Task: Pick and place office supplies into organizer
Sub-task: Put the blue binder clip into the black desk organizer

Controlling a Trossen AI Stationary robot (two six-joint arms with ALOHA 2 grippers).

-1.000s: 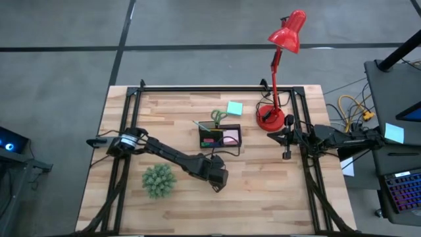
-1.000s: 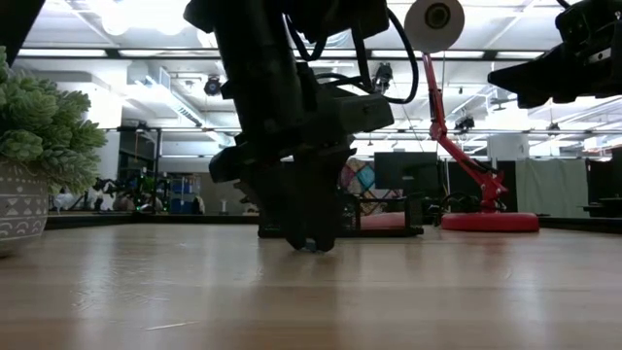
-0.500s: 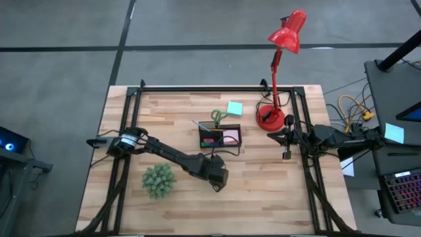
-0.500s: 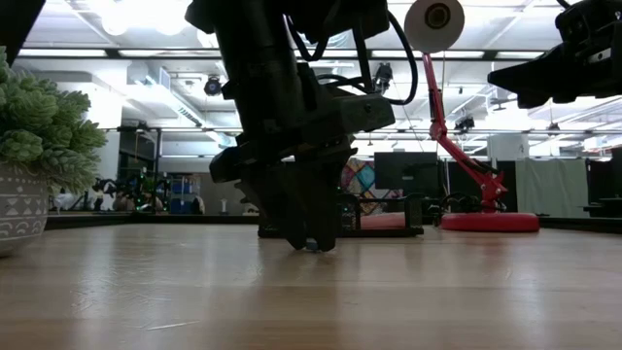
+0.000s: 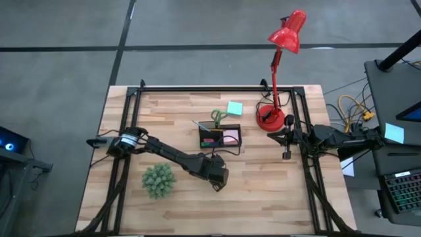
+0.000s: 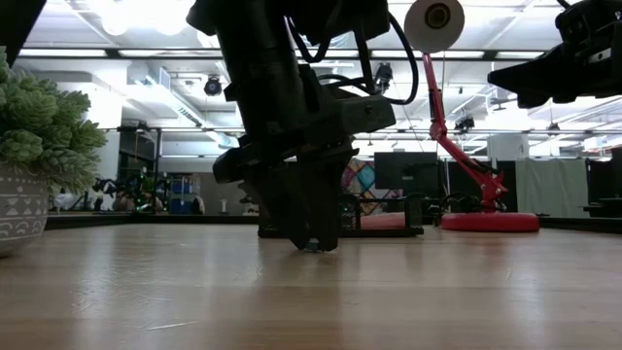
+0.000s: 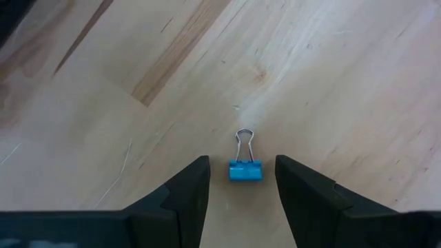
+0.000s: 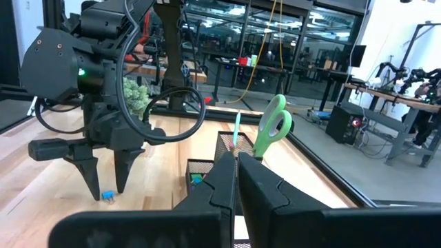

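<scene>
The left end effector [image 7: 241, 180] hangs open, holding nothing, its 2 fingers straddling a small blue binder clip [image 7: 244, 169] on the wooden bench [image 5: 263, 191], near the black mesh organizer [image 5: 220, 136]. Next: close, lift.

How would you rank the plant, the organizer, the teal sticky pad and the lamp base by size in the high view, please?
1. Plant, about the same size as the organizer.
2. Organizer.
3. Lamp base, a little smaller than the organizer.
4. Teal sticky pad, smallest.
</scene>
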